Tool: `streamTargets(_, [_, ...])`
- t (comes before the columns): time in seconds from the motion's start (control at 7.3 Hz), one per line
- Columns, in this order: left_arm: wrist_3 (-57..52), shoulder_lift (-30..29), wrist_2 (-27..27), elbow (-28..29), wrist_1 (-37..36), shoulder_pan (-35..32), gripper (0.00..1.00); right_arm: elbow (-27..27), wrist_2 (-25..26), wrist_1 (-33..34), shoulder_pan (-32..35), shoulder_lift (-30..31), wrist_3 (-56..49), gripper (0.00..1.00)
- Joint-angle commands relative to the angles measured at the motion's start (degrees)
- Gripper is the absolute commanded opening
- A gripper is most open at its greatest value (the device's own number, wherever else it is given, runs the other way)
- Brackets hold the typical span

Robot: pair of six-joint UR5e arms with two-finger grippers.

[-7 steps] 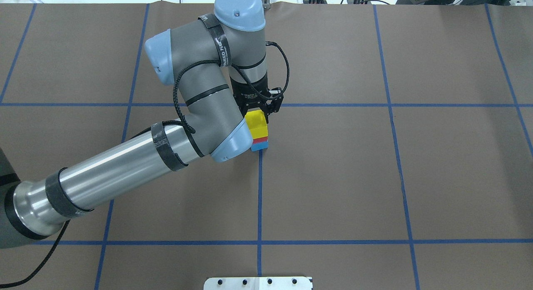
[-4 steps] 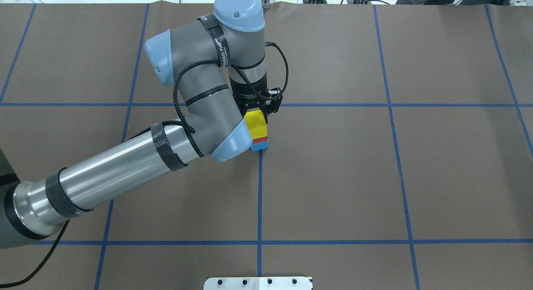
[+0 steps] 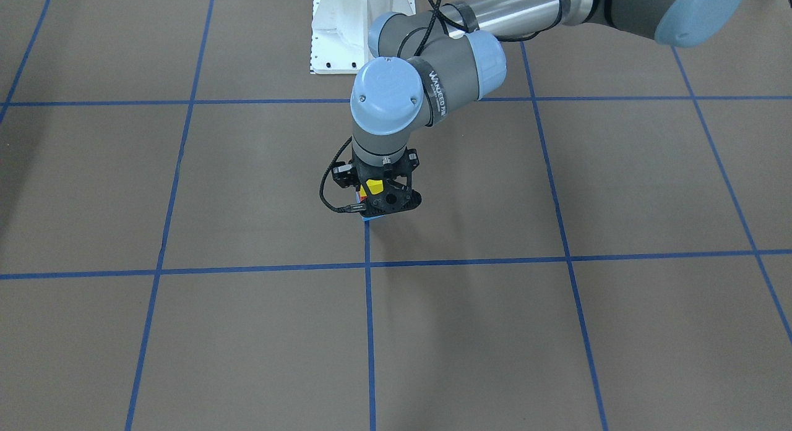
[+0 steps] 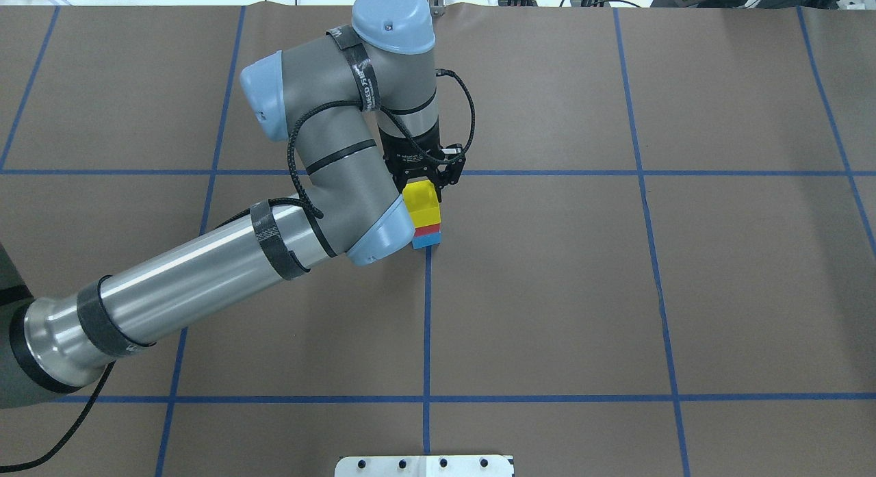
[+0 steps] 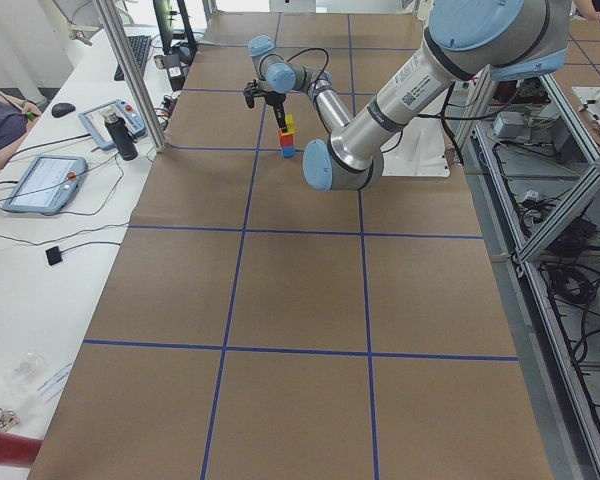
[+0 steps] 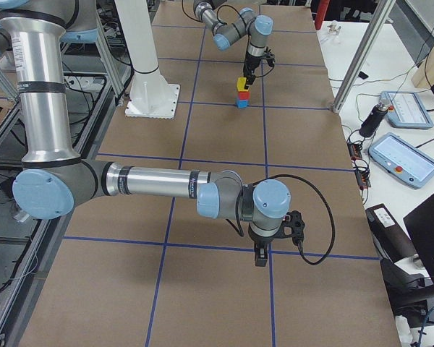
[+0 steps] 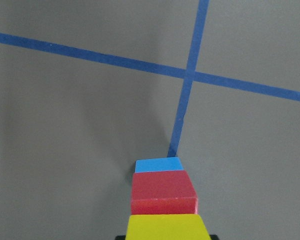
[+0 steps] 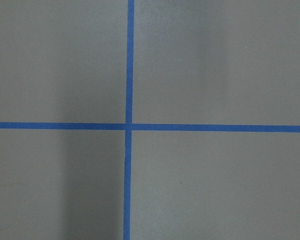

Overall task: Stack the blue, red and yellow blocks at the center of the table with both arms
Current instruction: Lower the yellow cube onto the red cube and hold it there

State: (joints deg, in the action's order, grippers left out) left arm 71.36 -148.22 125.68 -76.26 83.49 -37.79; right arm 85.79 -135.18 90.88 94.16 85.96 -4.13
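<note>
A stack stands at the table's centre, beside a tape crossing: the blue block [image 4: 427, 240] at the bottom, the red block [image 4: 426, 228] on it, and the yellow block [image 4: 420, 202] on top. My left gripper [image 4: 422, 189] points straight down and is shut on the yellow block, which rests on the red one. The left wrist view shows the yellow [image 7: 167, 226], red [image 7: 164, 192] and blue [image 7: 158, 164] blocks in line. My right gripper [image 6: 261, 256] shows only in the exterior right view, far from the stack. I cannot tell whether it is open or shut.
Blue tape lines [image 4: 427, 326] divide the brown table cover into squares. The white robot base plate [image 3: 356, 29] sits at the robot's edge of the table. The left arm's elbow [image 4: 373, 241] hangs well away from the stack. Tablets [image 6: 405, 159] lie on the side bench.
The left arm's elbow has shifted very slightly. The gripper and the stack stay where they were.
</note>
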Motion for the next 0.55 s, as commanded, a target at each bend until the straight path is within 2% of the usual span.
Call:
streamTargets(0.0, [0.1,0.0,0.0,0.1,0.0,-0.1,0.4,0.0,0.0,0.0,0.0,0.0,0.0,1.0])
streamTargets(0.27, [0.1,0.0,0.0,0.1,0.0,-0.1,0.44,0.0,0.0,0.0,0.0,0.0,0.0,1.0])
streamTargets(0.41, [0.1,0.0,0.0,0.1,0.0,-0.1,0.53,0.1,0.0,0.0,0.0,0.0,0.0,1.0])
